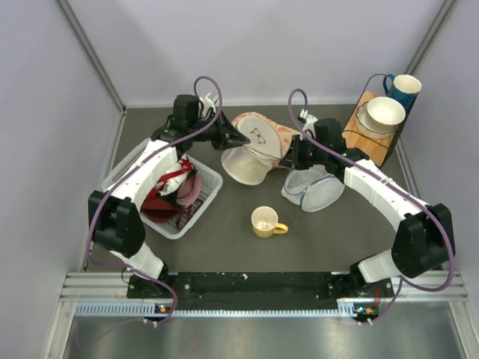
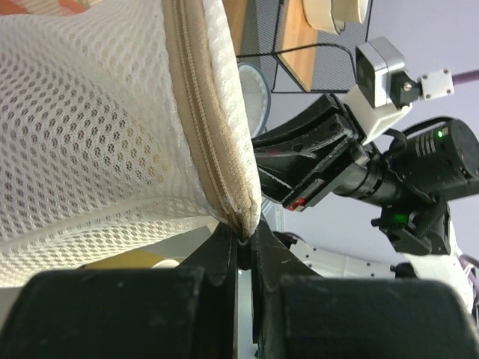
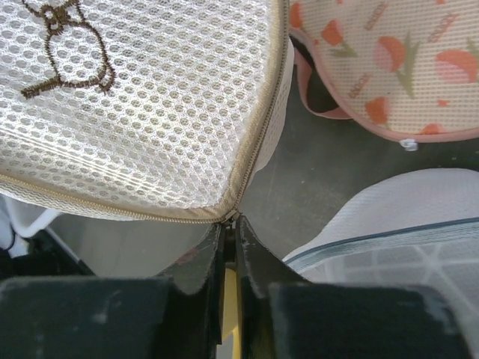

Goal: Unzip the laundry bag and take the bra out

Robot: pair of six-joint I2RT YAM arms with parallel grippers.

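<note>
1. Dark grey surface (image 1: 224, 247) between pale walls carries a round cream-white mesh laundry bag (image 1: 243, 166) at upper centre of the top view, between both arms.
2. Left end effector (image 2: 243, 238) is pinched together on the bag's zippered rim.
3. Right end effector (image 3: 228, 224) is clamped on the zipper seam at the opposite side.
4. Flat pink patterned pouch (image 1: 281, 134) lies just behind the bag; a bluish-grey mesh pouch (image 1: 313, 191) lies to its lower right.
</note>
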